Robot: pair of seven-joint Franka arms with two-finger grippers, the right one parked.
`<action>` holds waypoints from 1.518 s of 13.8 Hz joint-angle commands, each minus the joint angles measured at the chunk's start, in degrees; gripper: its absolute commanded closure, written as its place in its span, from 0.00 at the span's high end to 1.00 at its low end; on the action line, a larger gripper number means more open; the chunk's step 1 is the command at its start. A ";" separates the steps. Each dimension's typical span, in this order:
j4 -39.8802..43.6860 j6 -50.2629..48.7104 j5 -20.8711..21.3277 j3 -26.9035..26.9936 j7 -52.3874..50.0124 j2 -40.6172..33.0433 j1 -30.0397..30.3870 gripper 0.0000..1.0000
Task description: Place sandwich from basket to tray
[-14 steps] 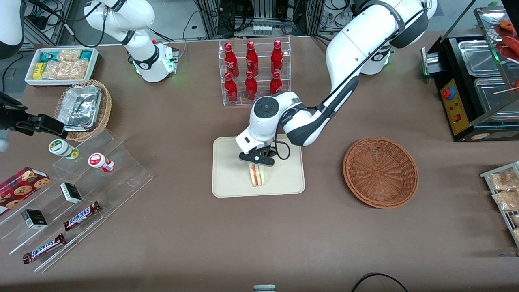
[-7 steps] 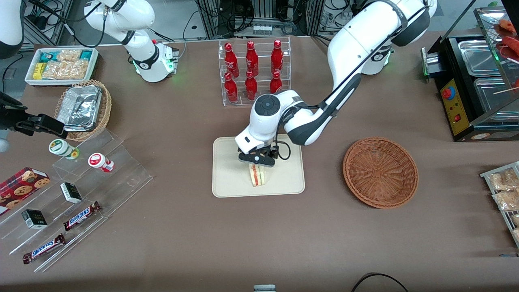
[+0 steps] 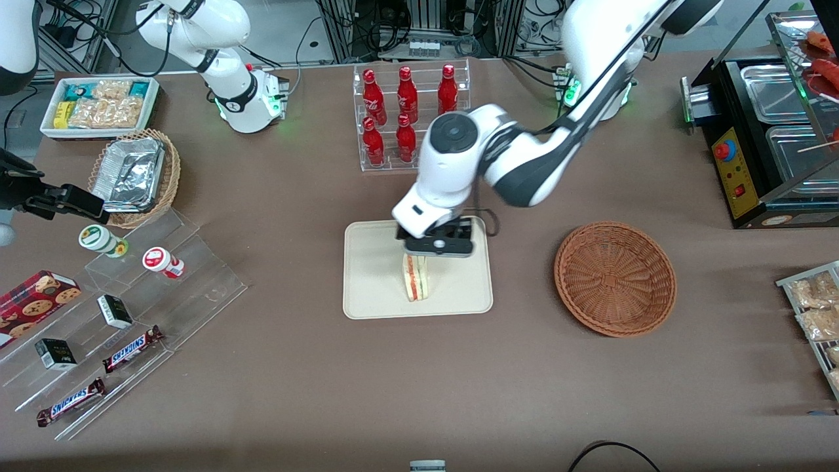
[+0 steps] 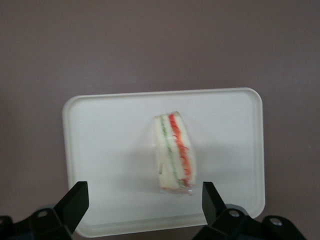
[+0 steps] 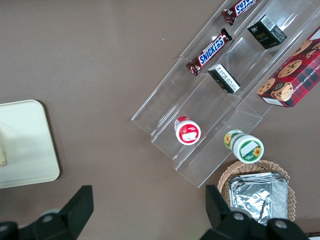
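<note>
— Fingers (image 4: 75, 202) spread wide now, nothing between them; half a second back, closed low around the sandwich's top edge.

— Means a release?

— Looks so. Gripper (image 3: 438, 246) lifted clear, hanging above the sandwich (image 3: 415, 278) instead of down on it. Wrist camera looks straight down past both open tips to the wedge (image 4: 174, 153) with a gap all round.

— And the sandwich itself?

— Same spot as a second ago: standing on edge on the tray (image 3: 367, 295), near its middle, red and green filling stripes facing up. No tipping visible after the let-go.

— Basket?

— Basket (image 3: 615, 278) sits well apart, toward the working arm's end of the table, with nothing in it.

— So the job?

— Judged as good as done: sandwich out of the basket, resting on the tray, no longer held. Only the arm's retreat seems left, and a straight rise should keep the open tips off the wrap.
</note>
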 commanded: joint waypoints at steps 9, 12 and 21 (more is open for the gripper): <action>-1.51 -12.62 -3.16 -0.37 1.05 -10.77 15.57 1.00; -1.42 -16.32 -5.87 -0.19 8.06 -12.88 18.82 1.00; -1.69 -25.89 -17.30 12.36 32.85 -20.79 20.59 1.00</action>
